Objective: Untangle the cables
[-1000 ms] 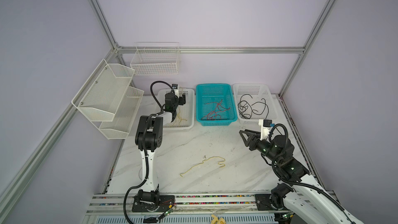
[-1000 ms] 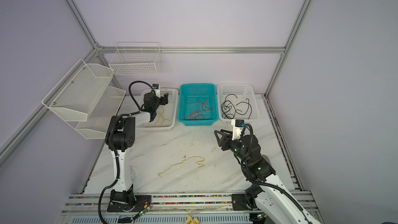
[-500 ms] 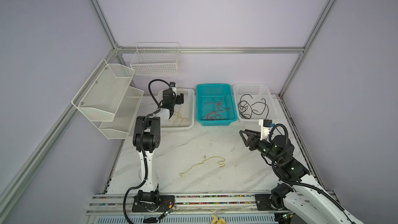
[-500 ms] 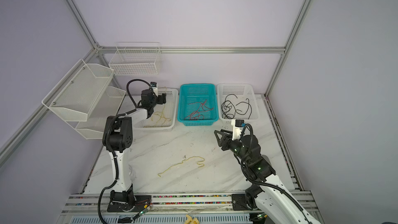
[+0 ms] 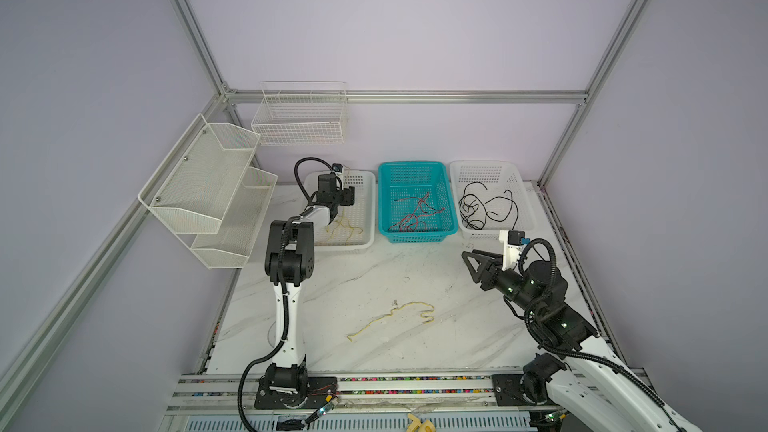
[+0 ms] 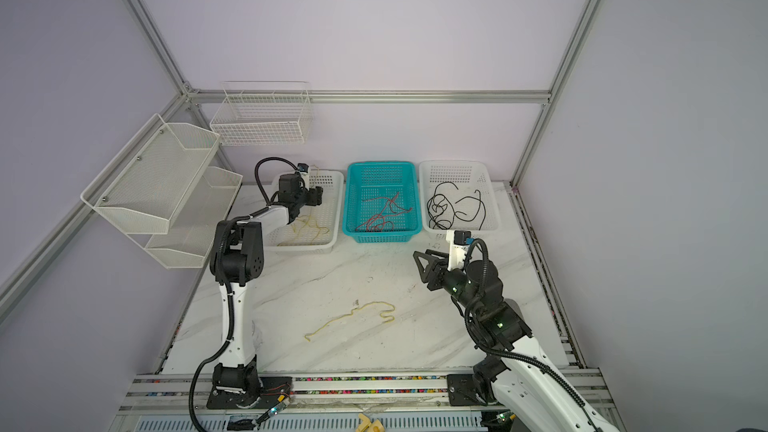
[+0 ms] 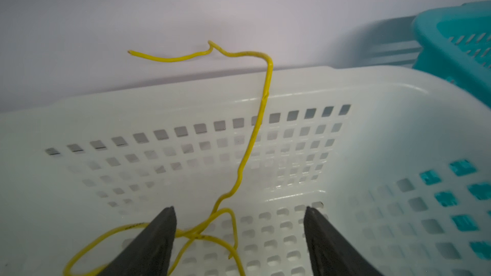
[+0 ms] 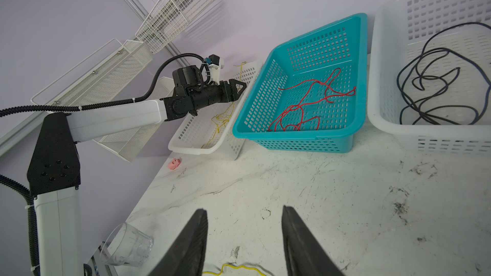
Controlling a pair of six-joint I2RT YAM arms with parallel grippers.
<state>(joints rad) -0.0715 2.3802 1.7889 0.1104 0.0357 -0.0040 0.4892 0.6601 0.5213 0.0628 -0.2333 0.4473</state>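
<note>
On the marble table [image 5: 332,292], in both top views: white basket [image 5: 365,243] holding yellow cables [image 5: 343,226] beneath the left gripper [image 5: 348,197], teal basket [image 5: 384,201] holding red cables [image 5: 415,214], second white basket [image 5: 525,209] holding black cables [image 5: 486,209], one loose yellow cable [image 5: 390,317] mid-table. Left wrist view: jaws spread, clamping nothing, a yellow strand [image 7: 249,147] rising between them past the basket's far rim. Right wrist view: right gripper [image 8: 243,209] spread, empty, over bare table, loose yellow cable near.

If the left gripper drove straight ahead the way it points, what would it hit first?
Probably the yellow cable rising just ahead of the open left gripper; behind it comes the far wall of the white basket. Depth is unclear.
</note>
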